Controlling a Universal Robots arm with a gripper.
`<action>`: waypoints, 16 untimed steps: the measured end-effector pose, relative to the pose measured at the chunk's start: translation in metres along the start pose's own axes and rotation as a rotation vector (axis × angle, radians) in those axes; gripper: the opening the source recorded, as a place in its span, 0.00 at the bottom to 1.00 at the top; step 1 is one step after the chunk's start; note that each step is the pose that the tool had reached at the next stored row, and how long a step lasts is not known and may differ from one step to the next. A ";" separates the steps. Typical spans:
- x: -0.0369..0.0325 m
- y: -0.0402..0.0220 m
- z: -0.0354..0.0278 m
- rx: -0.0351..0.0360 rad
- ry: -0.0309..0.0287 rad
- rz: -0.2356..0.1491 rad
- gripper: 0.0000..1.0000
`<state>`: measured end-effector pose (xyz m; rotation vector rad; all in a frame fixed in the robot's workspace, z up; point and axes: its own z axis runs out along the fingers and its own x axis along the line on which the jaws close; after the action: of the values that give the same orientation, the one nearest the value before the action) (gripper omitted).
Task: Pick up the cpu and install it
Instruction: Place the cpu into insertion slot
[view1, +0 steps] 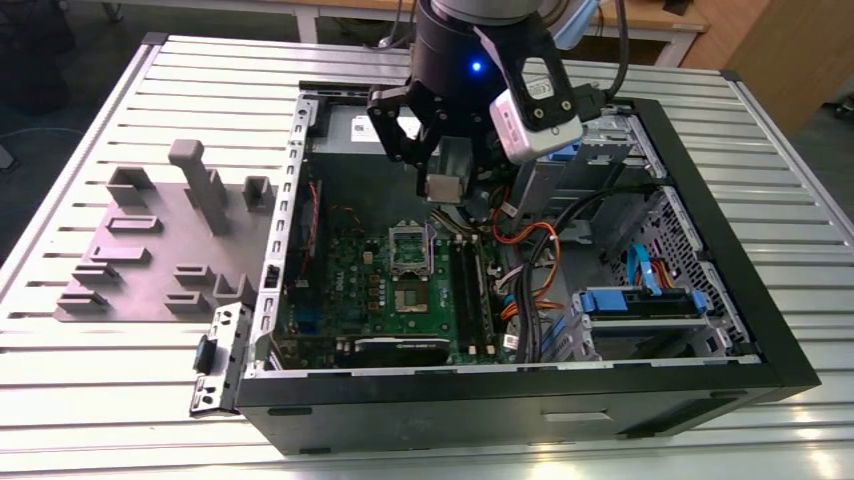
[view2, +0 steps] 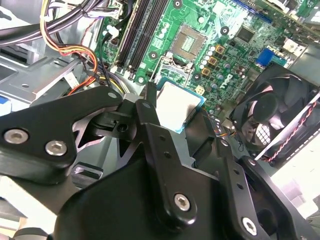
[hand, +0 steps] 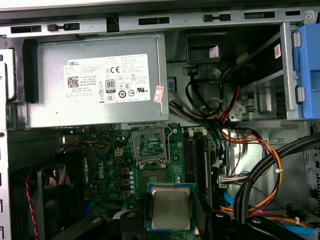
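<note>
The cpu (view1: 442, 186) is a small square chip with a silver metal top (hand: 171, 207). It hangs between the black fingers of my gripper (view1: 443, 190), which is shut on it above the open computer case (view1: 694, 190). Below it lies the green motherboard (view1: 387, 300), with the open socket (view1: 410, 250) on it. In both wrist views the chip (view2: 176, 104) hovers well clear of the socket (view2: 189, 42) (hand: 151, 145), held level and apart from the board.
A gray power supply (hand: 95, 80) with a white label fills the case's back. Orange and black cables (hand: 250, 165) run beside the memory sticks (view1: 467, 280). A black fan (view2: 275, 115) sits near the board. A gray fixture block (view1: 160, 240) stands on the slatted table at the exterior view's left.
</note>
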<state>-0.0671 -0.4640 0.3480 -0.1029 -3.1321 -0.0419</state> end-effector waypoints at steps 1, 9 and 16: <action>0.0000 0.0000 0.0002 -0.0001 0.0000 0.000 0.47; 0.0004 -0.0003 0.0023 -0.0001 0.0000 0.000 0.47; 0.0012 -0.0007 0.0046 -0.0001 0.0000 0.000 0.47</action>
<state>-0.0684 -0.4645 0.3433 -0.1028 -3.1321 -0.0421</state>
